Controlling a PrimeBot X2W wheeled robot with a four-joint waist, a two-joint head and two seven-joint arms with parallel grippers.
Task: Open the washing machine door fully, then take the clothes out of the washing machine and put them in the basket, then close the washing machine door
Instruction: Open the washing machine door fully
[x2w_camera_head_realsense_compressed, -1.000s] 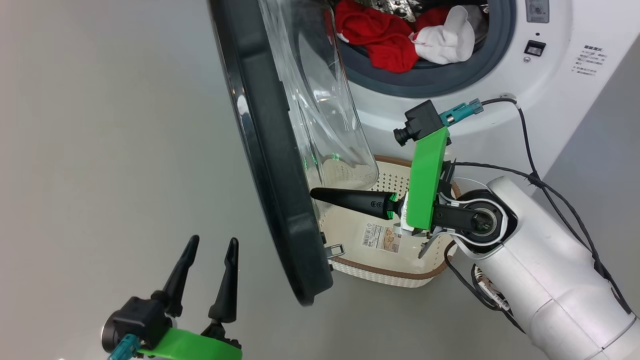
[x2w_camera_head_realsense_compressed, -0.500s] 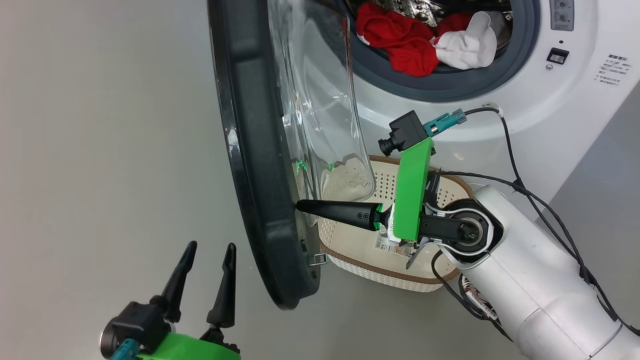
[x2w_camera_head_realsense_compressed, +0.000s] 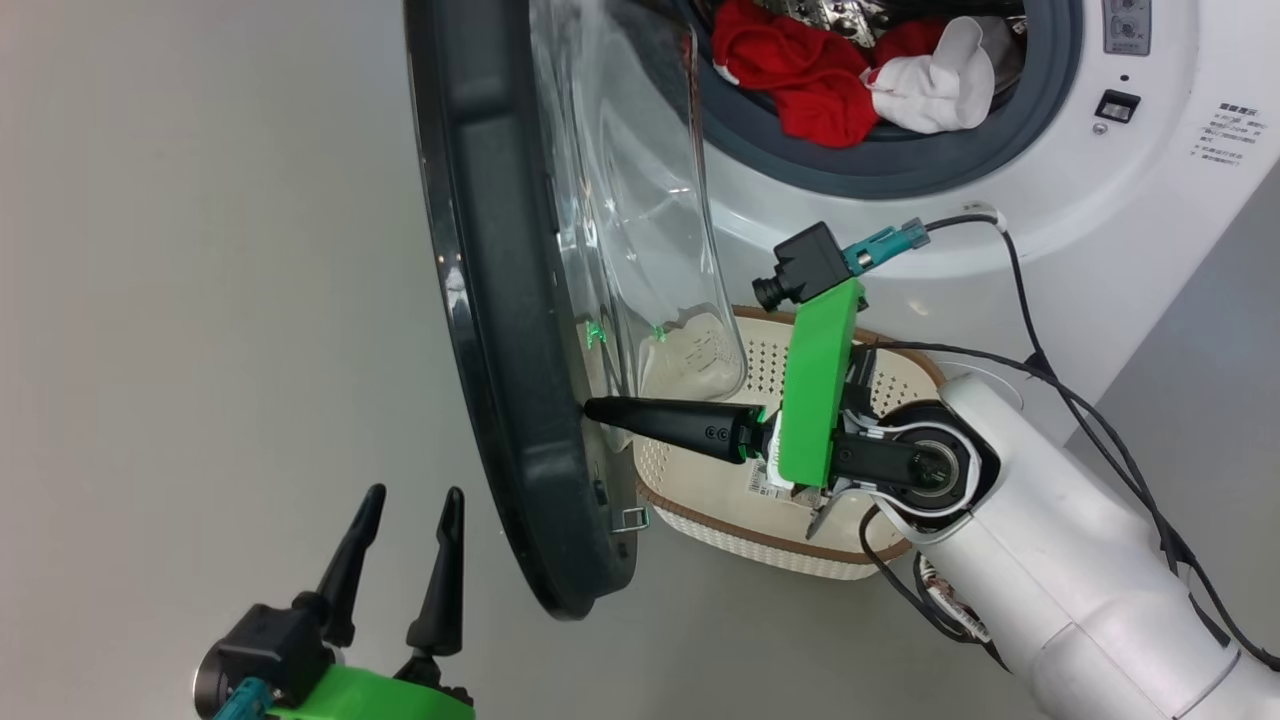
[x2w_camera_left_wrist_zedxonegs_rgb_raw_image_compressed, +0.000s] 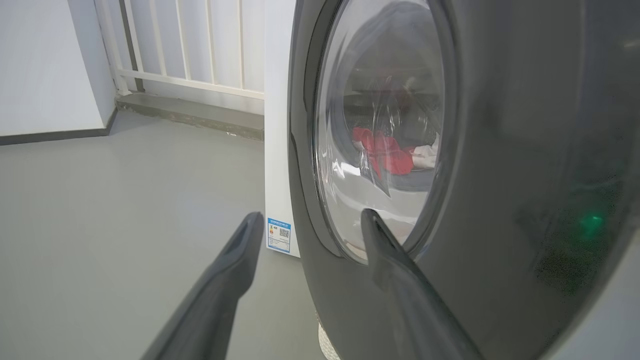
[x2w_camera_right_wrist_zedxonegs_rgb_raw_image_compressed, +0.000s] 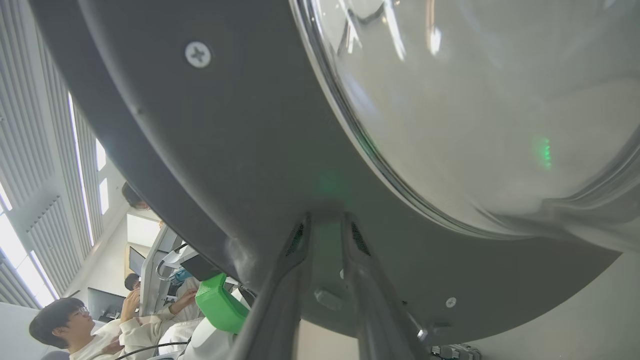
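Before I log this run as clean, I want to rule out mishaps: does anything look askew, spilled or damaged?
Nothing looks damaged or spilled. The clothes drape over the grey rubber ring at the drum's mouth, not yet taken out. The basket stands upright below, partly behind the washing machine door, which hangs open.

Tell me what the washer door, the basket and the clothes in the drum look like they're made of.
Door: glossy dark rim, probably plastic, since it mirrors light. Its bulging window is clear, glass or plastic. Basket: matte cream plastic with punched holes and a brown woven-look rim. Clothes: soft fabric, red and white, rumpled in folds.
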